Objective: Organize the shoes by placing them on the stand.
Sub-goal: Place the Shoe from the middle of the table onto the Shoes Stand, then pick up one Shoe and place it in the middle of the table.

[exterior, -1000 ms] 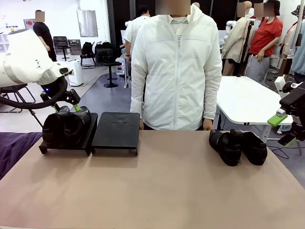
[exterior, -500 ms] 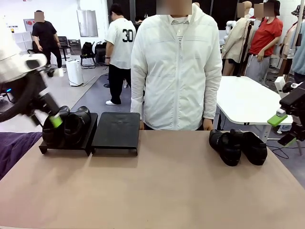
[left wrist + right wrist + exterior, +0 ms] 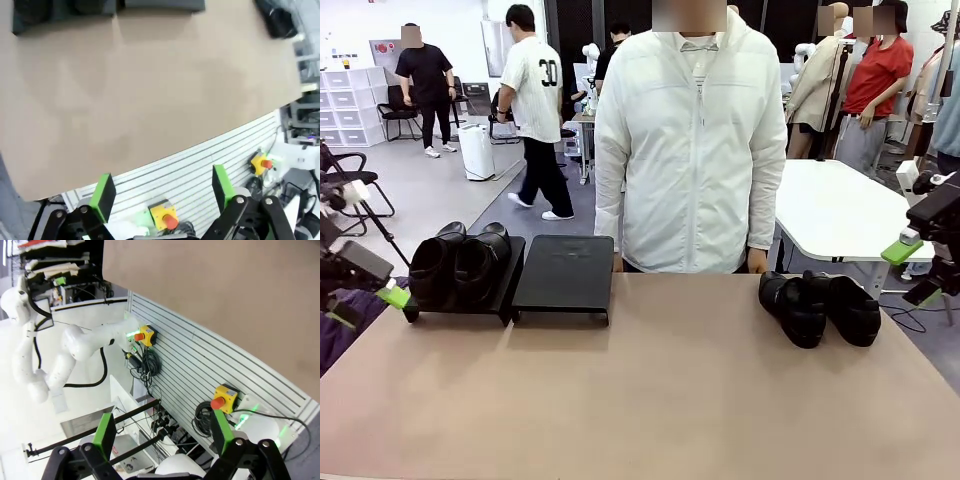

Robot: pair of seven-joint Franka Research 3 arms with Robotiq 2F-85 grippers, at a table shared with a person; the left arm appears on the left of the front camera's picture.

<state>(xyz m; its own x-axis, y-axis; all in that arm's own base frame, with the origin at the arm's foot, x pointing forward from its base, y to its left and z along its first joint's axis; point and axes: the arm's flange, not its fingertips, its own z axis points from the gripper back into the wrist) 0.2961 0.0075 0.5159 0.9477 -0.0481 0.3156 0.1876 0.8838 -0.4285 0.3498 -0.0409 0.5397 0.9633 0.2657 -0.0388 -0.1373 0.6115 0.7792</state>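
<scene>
At the far left, our left hand [image 3: 365, 305] hangs by the edge of the bench [image 3: 650, 400], jaws wide with nothing between them, just beside the near-left corner of the stand [image 3: 565, 272]. We judge that a careless swing from there could clip that corner and shift the stand. It could also knock the first pair of shoes [image 3: 460, 265], which sits side by side on the left panel.

The right panel is bare, and we think the rest belongs there. Behind it the person [image 3: 690, 150] stands at the far edge with the person's hands [image 3: 755, 262] hanging just behind it. A shoe carried across the middle would pass near them, so a wide arc risks a bump.

Farther right, the second pair of shoes [image 3: 820, 308] lies on the bench, well apart from the stand, the two touching each other. Closing on one could drag or tip its neighbour. The rounded upper may also slip from the pads if we pinch too near the toe.

At the far right, our right hand [image 3: 912, 272] hangs off the bench edge, jaws likewise wide and empty. If both arms reach for the bare panel together, they could meet over the middle.
</scene>
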